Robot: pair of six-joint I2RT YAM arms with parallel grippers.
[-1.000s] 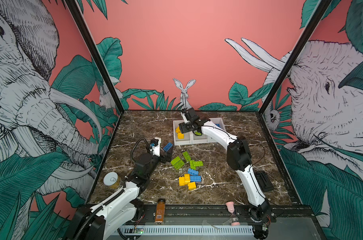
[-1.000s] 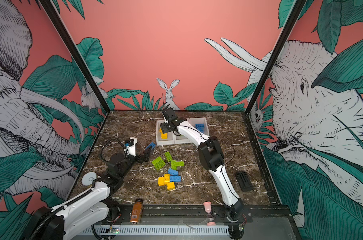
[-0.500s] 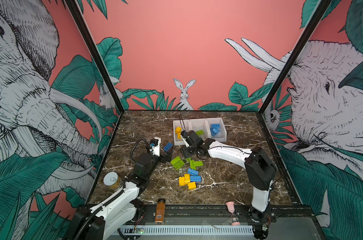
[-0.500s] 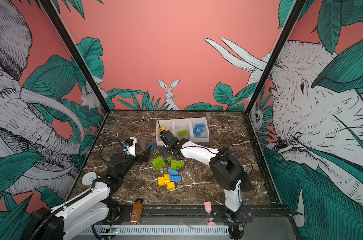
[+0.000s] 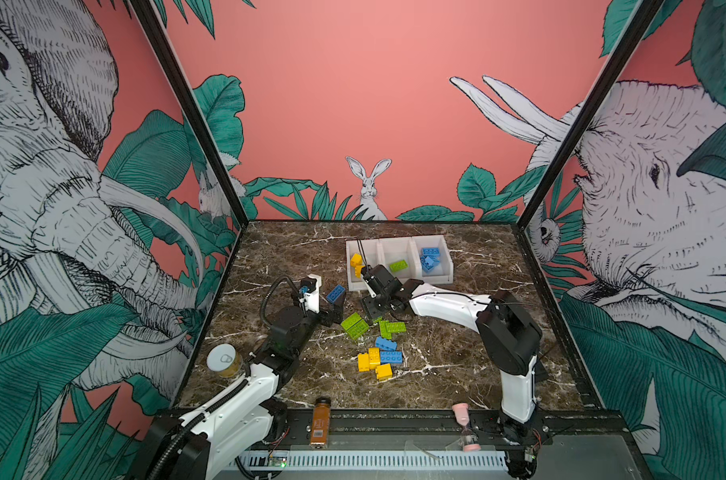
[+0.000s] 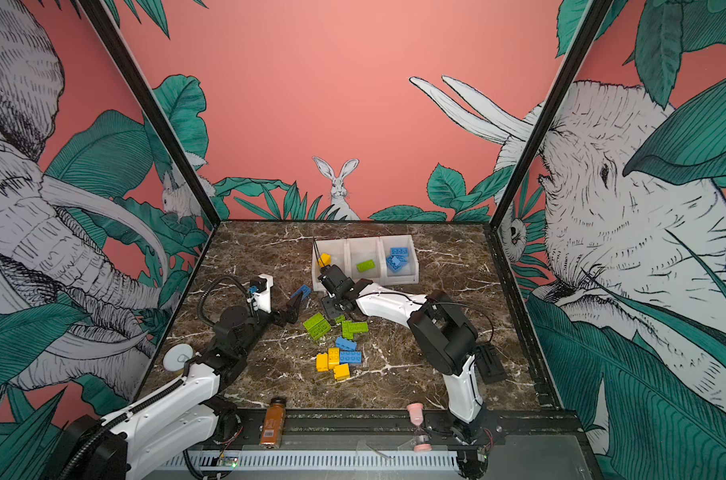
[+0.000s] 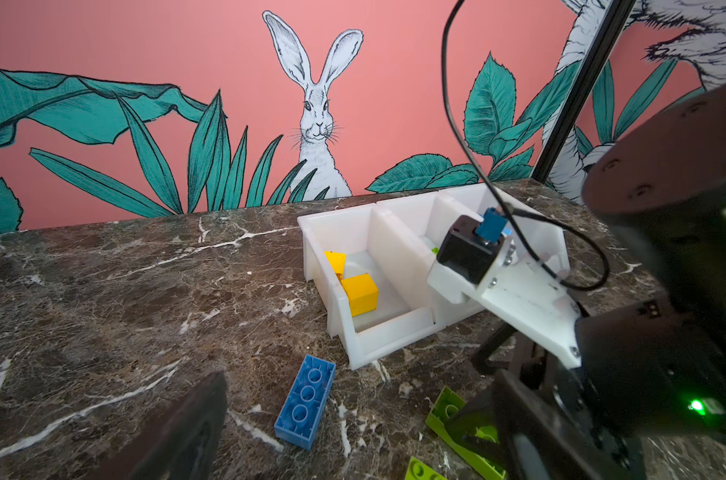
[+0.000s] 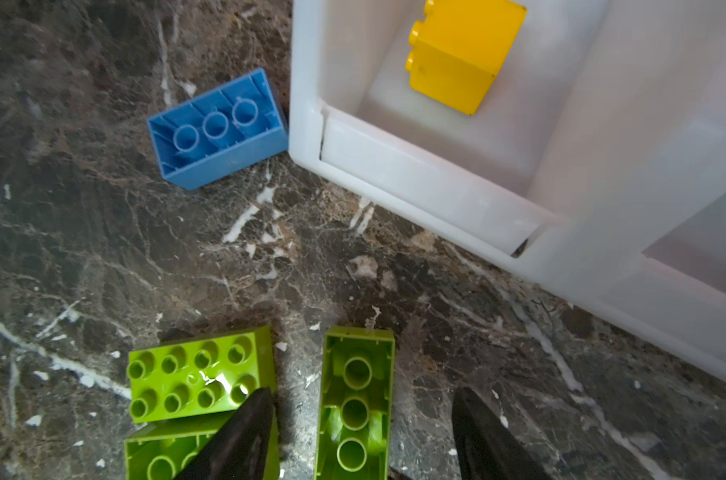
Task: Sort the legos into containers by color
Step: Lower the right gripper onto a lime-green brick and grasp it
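- The tabletop [image 5: 457, 374] carries most of the legos [image 5: 390, 356] loose. Green, blue and yellow ones are clustered from under the right gripper [image 8: 361, 401] back toward its arm's base. I count roughly ten unsorted, so the job looks less than half done.
- The containers [image 5: 396, 249] stand just beyond the right gripper. The one nearest it holds two yellow legos [image 5: 356, 261], the middle one a single green lego [image 5: 398, 266], and the farthest a few blue legos [image 5: 430, 259]. No colours are mixed.
- The right gripper points down with its jaws apart, straddling an oblong green brick [image 8: 355, 399] that lies hollow side up. Gaps show on both sides, so nothing is gripped yet. Two more green bricks [image 8: 195, 374] sit just beside one finger.
- The left gripper [image 5: 334, 311] is spread wide and empty. An upturned blue brick [image 7: 306, 405] lies just ahead of it, close by the corner of the container with the yellow ones.
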